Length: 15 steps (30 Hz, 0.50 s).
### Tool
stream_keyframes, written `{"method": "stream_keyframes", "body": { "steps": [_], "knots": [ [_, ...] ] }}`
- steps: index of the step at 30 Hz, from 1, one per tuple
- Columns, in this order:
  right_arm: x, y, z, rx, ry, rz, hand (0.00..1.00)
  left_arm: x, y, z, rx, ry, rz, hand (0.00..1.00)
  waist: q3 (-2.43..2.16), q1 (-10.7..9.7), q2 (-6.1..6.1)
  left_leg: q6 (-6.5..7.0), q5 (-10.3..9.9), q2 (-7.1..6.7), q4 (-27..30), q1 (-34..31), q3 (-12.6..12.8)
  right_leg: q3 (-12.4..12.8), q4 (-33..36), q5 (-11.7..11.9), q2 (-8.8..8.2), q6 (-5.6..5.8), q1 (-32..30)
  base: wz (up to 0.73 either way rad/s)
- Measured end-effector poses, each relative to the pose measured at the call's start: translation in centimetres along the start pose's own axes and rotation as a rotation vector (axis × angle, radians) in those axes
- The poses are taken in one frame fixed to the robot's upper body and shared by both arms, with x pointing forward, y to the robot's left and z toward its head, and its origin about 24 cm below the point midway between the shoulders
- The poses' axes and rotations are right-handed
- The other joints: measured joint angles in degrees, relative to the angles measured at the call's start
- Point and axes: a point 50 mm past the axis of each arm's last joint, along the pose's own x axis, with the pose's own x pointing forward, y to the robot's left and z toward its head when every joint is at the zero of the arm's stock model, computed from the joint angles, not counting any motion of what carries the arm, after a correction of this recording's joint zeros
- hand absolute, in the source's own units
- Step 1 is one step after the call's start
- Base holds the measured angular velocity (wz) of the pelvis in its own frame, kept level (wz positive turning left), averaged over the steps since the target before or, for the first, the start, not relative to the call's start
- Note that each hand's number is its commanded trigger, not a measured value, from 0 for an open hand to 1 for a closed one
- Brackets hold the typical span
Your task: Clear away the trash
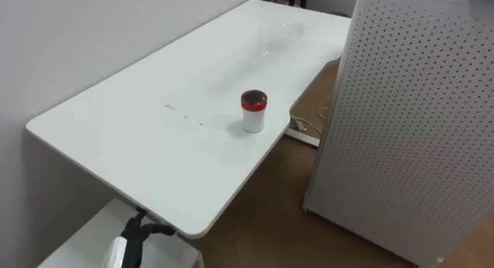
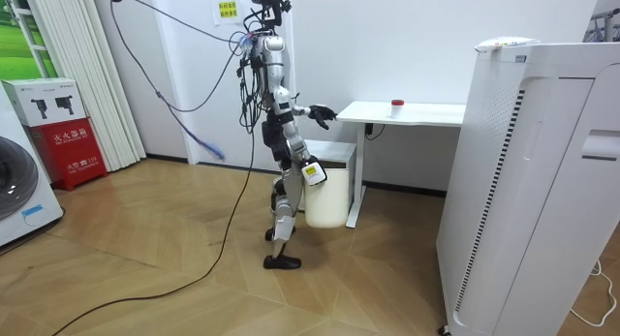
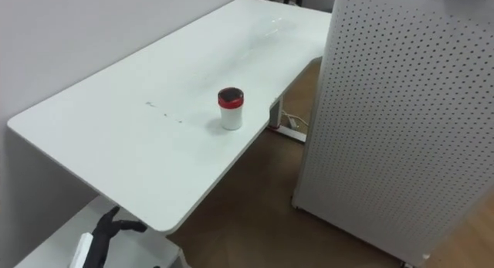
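A small white cup with a red lid (image 1: pixel 253 111) stands upright on the white table (image 1: pixel 139 137), near the table's right long edge; in the room view the cup (image 2: pixel 396 106) sits mid-table. I stand at the table's near end, facing it. My left hand (image 1: pixel 140 228) is raised just short of the table's near corner, open, fingers relaxed and holding nothing; the room view shows this left hand (image 2: pixel 323 113) at tabletop height. My right hand (image 2: pixel 312 174) hangs low by my hip.
A tall white perforated cabinet (image 1: pixel 417 121) stands close on the table's right, leaving a narrow strip of wooden floor. A white bin (image 2: pixel 327 196) hangs from my right hand by the table's near end.
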Motion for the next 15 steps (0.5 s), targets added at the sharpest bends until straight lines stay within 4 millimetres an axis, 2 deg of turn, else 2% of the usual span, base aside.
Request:
{"method": "stream_keyframes", "body": {
  "steps": [5, 8, 10, 13, 15],
  "knots": [
    [0.0, -0.1, -0.1, 0.004, 0.001, -0.009, 1.0, 0.4, 0.9, 0.6, -0.073, 0.0, 0.092, 0.0, 0.04, -0.16, 0.03, -0.03, -0.02, 0.01, -0.15, -0.05, 0.01, -0.07, -0.27, 0.0, 0.03, -0.01, 0.02, -0.01],
    [0.0, 0.0, -0.1, 0.003, 0.003, -0.006, 1.0, 0.8, 1.7, 1.5, -0.135, -0.027, 0.163, 0.0, 0.09, -0.23, -0.06, -0.04, -0.02, 0.0, -0.22, -0.02, -0.08, -0.18, -0.86, 0.07, 0.12, -0.08, 0.36, 0.01],
    [0.0, 0.0, 0.1, -0.002, -0.002, 0.0, 1.0, 1.3, 2.4, 3.4, -0.185, -0.11, 0.207, 0.0, 0.11, -0.83, -0.14, -0.07, -0.04, -0.02, -0.27, 0.45, -0.02, 0.01, -0.94, 0.08, 0.15, -0.08, 0.71, -0.03],
    [0.0, 0.1, 0.1, -0.006, -0.001, 0.008, 1.0, 2.0, 2.4, 5.3, -0.236, -0.197, 0.212, 0.0, 0.15, -1.37, -0.15, -0.19, -0.11, 0.07, -0.64, 1.18, 0.29, 0.11, -1.06, 0.08, 0.26, -0.08, 1.21, -0.08],
    [0.0, 0.1, 0.1, -0.006, -0.001, 0.008, 1.0, 2.2, 2.2, 5.8, -0.241, -0.215, 0.204, 0.0, 0.35, -1.64, 0.1, -0.41, -0.28, 0.42, -0.62, 1.63, 0.57, 0.23, -1.42, 0.23, 0.54, -0.24, 1.67, -0.1]
  ]
}}
